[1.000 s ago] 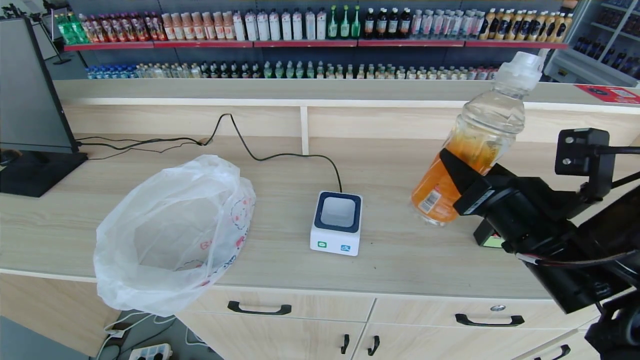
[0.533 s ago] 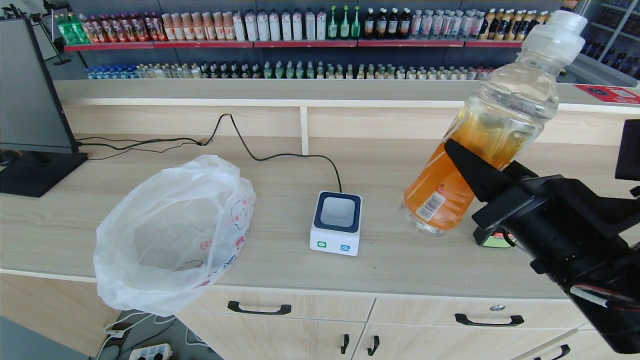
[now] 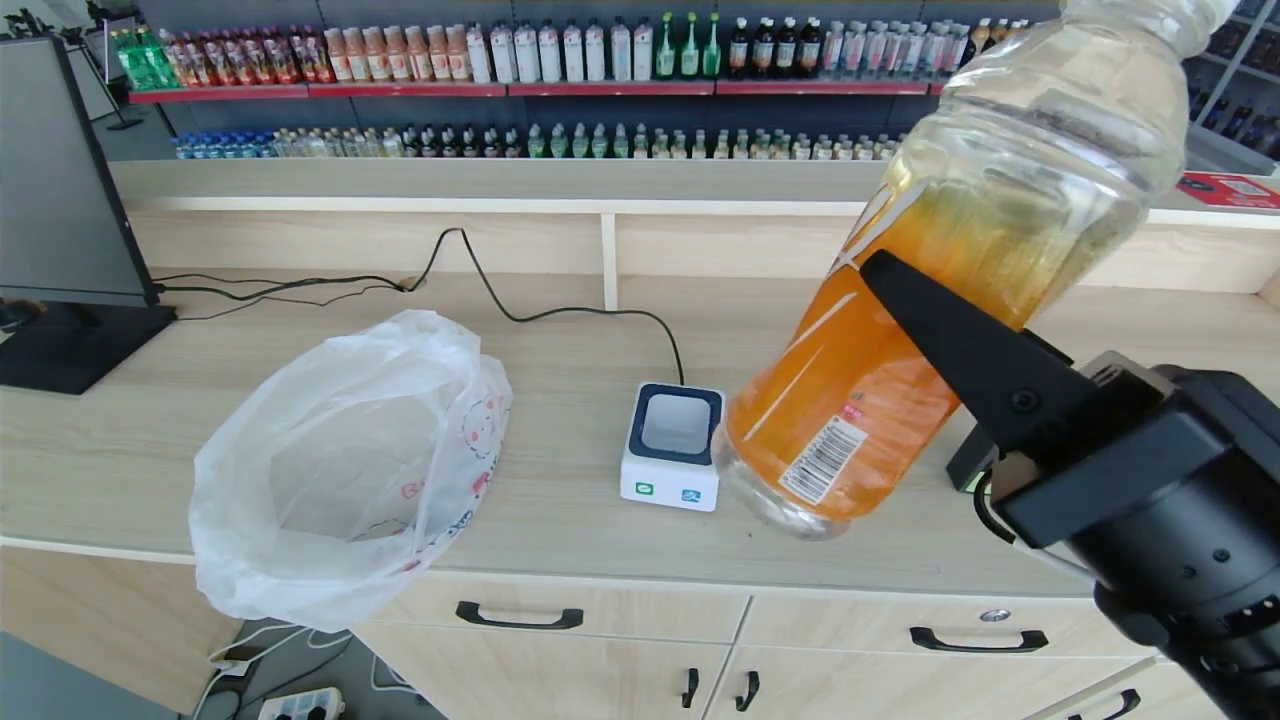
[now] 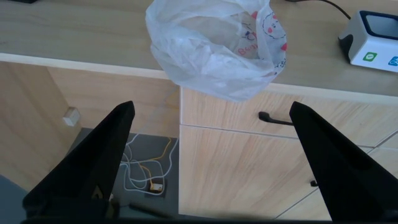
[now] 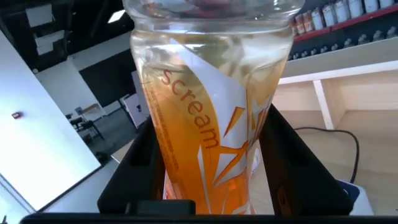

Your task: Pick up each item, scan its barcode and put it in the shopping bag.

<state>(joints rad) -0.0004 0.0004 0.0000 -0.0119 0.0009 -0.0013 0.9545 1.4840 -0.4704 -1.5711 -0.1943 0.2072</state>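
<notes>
Nearest us, our left gripper (image 4: 211,112) hangs wide open, holding nothing, down in front of the counter (image 3: 560,540) and left of the scanner (image 3: 674,445). Our right gripper (image 3: 950,335) is clamped around the bottle (image 3: 850,400), tilted in the air just right of the scanner, barcode facing us. The bag (image 3: 350,470) gapes open left of the scanner, and a cable (image 3: 560,312) trails off behind the scanner

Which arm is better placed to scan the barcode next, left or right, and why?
Right. The right tool grips the bottle, held tilted beside the scanner with the barcode showing. The left tool hangs open and empty in front of the cabinet, near the shopping bag.
</notes>
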